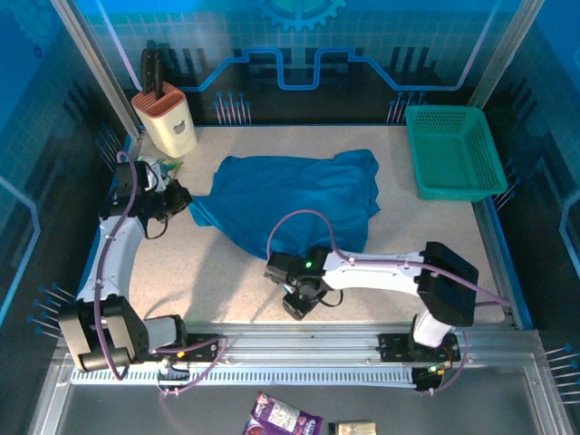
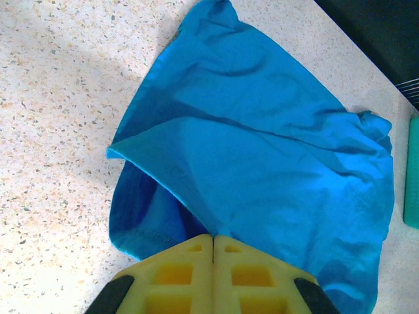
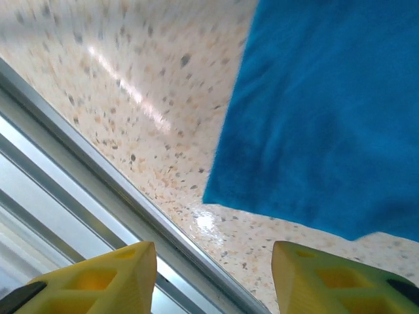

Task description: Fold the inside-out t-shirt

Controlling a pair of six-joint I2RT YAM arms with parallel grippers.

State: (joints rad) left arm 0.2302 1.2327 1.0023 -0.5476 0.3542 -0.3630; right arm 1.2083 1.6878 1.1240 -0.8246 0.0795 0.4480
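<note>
Yellow fingers of the left gripper are seen pressed together in the left wrist view, and the hem of the inside-out t-shirt is pinched between their tips. From that pinch the blue cloth is spread away across the speckled table, with one fold turned over beside the fingers. A sliver of the green mesh basket is caught beyond the shirt's far side.

In the right wrist view the fingers of the right gripper are held wide apart with nothing between them. A corner of the t-shirt is seen just ahead of them, and the metal rail at the table's near edge runs beside them.

From above, the left gripper is placed at the shirt's left corner, towards the table's left edge. The right gripper is held near the middle of the near edge, just short of the shirt's near hem. The t-shirt is laid rumpled about the table's centre, and the basket is set in the far right corner, apart from the shirt. A knife block is stood in the far left corner.
</note>
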